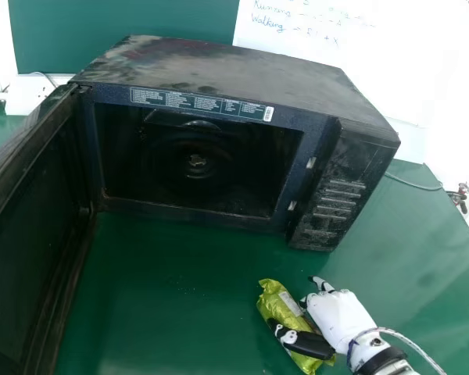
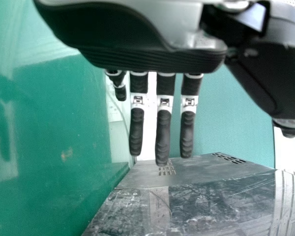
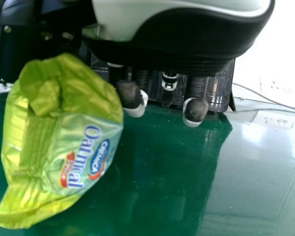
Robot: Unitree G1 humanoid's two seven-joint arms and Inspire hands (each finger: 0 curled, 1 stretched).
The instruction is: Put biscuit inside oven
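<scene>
In the head view, the black boxy microwave oven [image 1: 234, 66] sits on the glossy green table [image 1: 164, 312] with its broad dark door [image 1: 31, 226] swung wide at the left, which leaves the cavity [image 1: 195, 164] facing the work. The right robot hand [image 1: 340, 312], white-backed with black digits, is clamped on the shiny yellow-green biscuit packet [image 1: 272, 299], out in front of the oven and towards its control-panel side. The black thumb lies across the wrapper, likely so the soft pack stays pinned while the arm moves. The next step looks to be lifting it and carrying it forward and left into the cavity. Bare table between door and packet gives a roomy approach; the edges to mind are the raised lower sill [image 1: 195, 213], the door's rim and the ridged black control panel [image 1: 340, 187], which a wide wrist could knock. In the left wrist view, the left robot hand [image 2: 152, 56] has its fingers straight and slightly apart, gripping nothing, near dark scuffed casing with vent slots. In the right wrist view, the packet's printed side shows beside the bent fingers, with much of it jutting free of the grip; that loose end may catch the sill unless raised enough.
</scene>
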